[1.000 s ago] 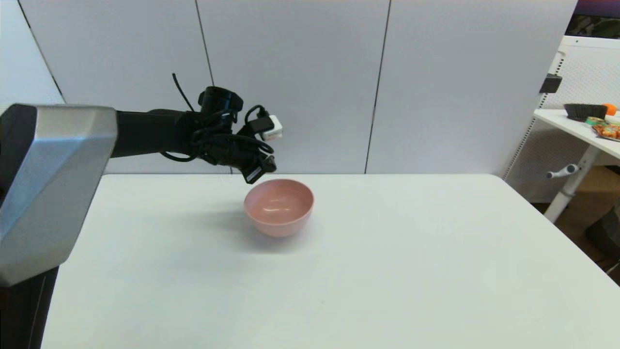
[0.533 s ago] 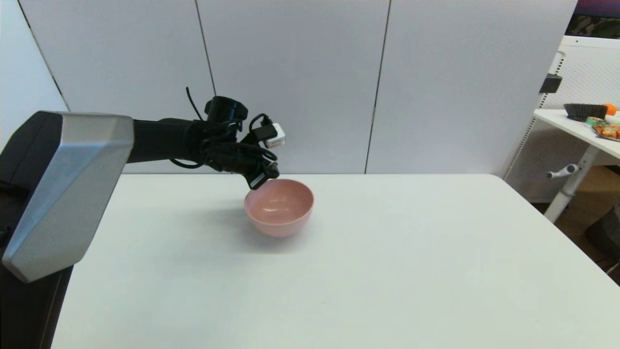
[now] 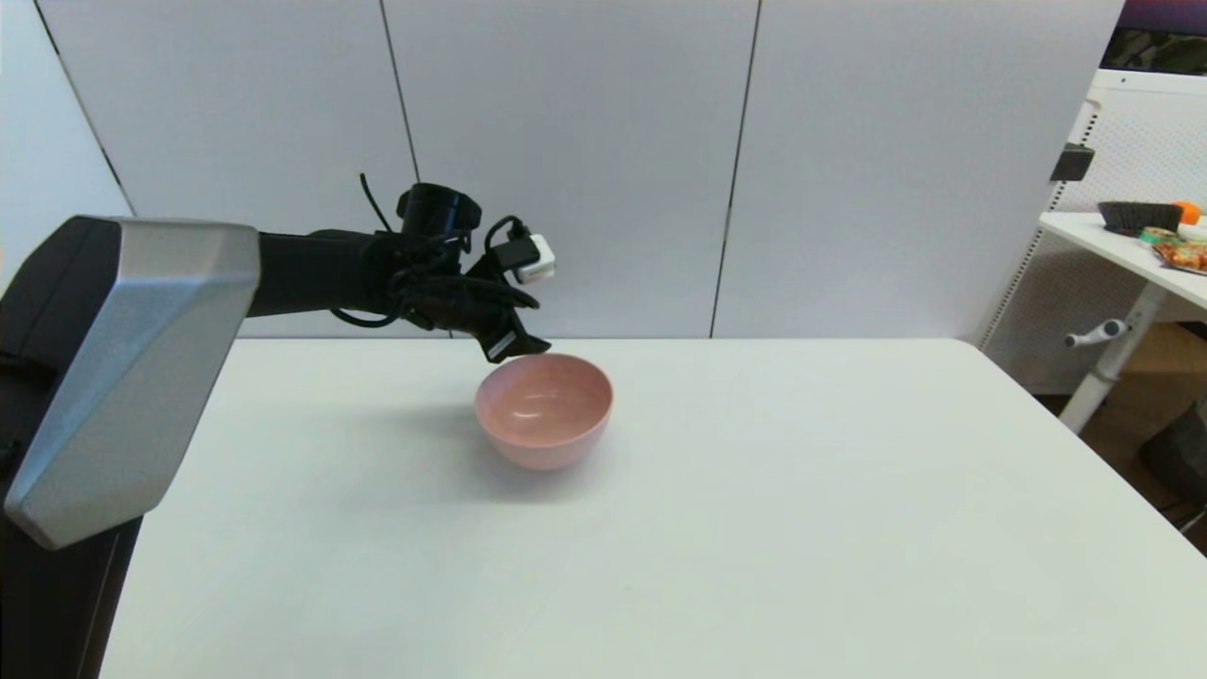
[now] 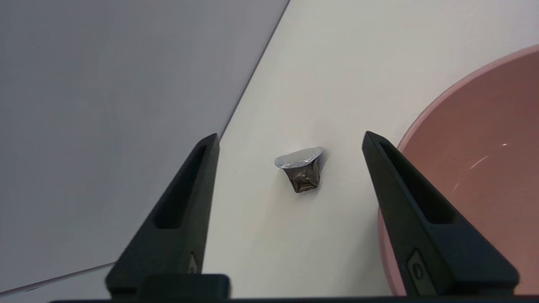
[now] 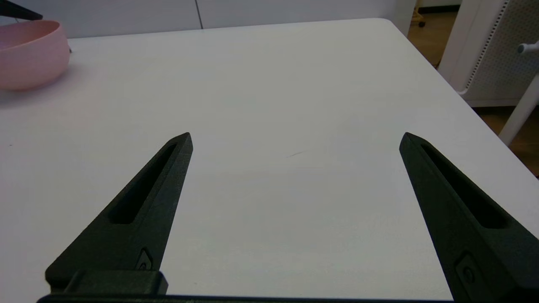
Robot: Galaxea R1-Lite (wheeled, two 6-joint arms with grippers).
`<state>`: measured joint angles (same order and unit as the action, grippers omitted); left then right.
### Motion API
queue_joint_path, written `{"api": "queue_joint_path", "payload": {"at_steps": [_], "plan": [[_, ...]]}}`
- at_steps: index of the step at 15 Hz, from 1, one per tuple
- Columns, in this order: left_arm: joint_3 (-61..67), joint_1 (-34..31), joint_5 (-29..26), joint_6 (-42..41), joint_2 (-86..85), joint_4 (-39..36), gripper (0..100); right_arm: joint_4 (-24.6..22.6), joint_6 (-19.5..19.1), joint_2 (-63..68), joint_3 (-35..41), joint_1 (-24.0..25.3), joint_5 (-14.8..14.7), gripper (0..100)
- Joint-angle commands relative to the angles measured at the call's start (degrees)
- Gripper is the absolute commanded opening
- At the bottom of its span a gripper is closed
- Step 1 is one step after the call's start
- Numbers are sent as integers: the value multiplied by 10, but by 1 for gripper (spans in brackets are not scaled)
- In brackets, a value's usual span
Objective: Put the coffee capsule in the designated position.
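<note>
The coffee capsule (image 4: 302, 170), dark grey with a silvery flat rim, lies on the white table just behind the pink bowl (image 4: 484, 168); the head view does not show it. My left gripper (image 4: 290, 135) hangs open above the capsule, which sits apart from both fingers, in the gap ahead of them. In the head view the left gripper (image 3: 521, 347) hovers over the far-left rim of the bowl (image 3: 547, 443), whose inside holds nothing. My right gripper (image 5: 295, 134) is open and idle, low over the table to the right, out of the head view.
The white table (image 3: 754, 528) runs to a grey panel wall close behind the bowl. The right wrist view shows the bowl (image 5: 29, 54) far off. A side desk (image 3: 1132, 245) with a dark basket and snacks stands beyond the table's right edge.
The left arm is still by the bowl's far rim, and its fingers now look spread wider. The bowl has shifted slightly toward me.
</note>
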<state>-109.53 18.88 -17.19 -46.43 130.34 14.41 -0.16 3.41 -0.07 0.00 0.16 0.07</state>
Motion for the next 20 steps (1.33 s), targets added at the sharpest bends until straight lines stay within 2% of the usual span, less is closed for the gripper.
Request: {"api": "queue_joint_path", "payload": {"at_steps": [1, 7, 12, 15, 17, 20], "plan": [[0, -1, 30, -3, -46, 0, 100, 0, 0, 1, 0, 1, 0, 100], [37, -20, 124, 14, -234, 10, 100, 0, 0, 1, 0, 0, 0, 100], [98, -41, 255, 137, -440, 26, 100, 0, 0, 1, 0, 1, 0, 100], [185, -80, 256, 195, -548, 22, 100, 0, 0, 1, 0, 0, 0, 100], [299, -117, 253, 225, -651, 14, 100, 0, 0, 1, 0, 0, 0, 100], [499, -123, 253, 294, -798, -22, 100, 0, 0, 1, 0, 0, 0, 100]]}}
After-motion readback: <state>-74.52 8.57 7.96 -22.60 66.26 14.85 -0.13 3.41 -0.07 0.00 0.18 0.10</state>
